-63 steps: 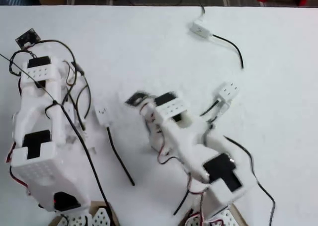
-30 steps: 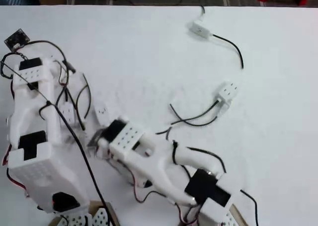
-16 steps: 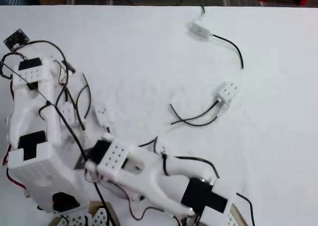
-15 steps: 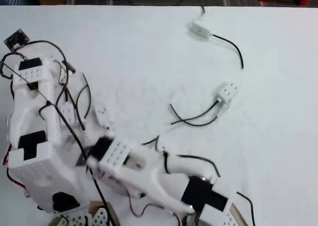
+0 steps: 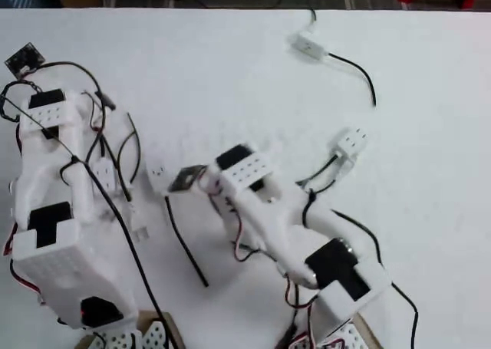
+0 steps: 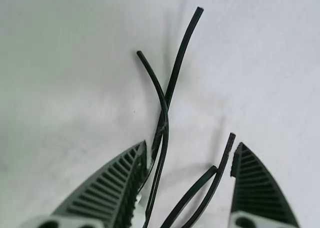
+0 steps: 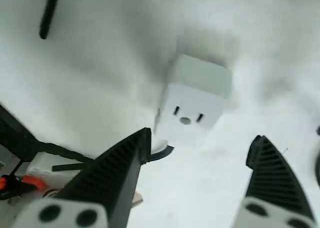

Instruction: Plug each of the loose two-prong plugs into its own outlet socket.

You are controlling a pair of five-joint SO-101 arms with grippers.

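Observation:
A white outlet block [image 7: 195, 100] with two slots and a round hole lies on the table just ahead of my right gripper [image 7: 200, 138], which is open and apart from it. From above, this block [image 5: 157, 172] is hidden under the right arm; another sits left of centre with a black cord [image 5: 184, 245] trailing toward the front, and the right gripper [image 5: 182, 182] is just to its right. My left gripper [image 6: 190, 148] is open, and thin black wires [image 6: 165, 102] run between its fingers. Two more white corded blocks lie at mid right [image 5: 350, 143] and far back [image 5: 307, 44].
The left arm [image 5: 54, 180] stands along the table's left side with loose black wires [image 5: 123, 146] beside it. The right arm [image 5: 291, 226] slants from the front right toward the centre. A black cord end [image 7: 50, 12] lies beyond the outlet. Open table [image 5: 430, 211] spreads right.
The right arm swung up and away from the left arm's side, and its gripper now sits beside the white outlet block. The left arm kept still.

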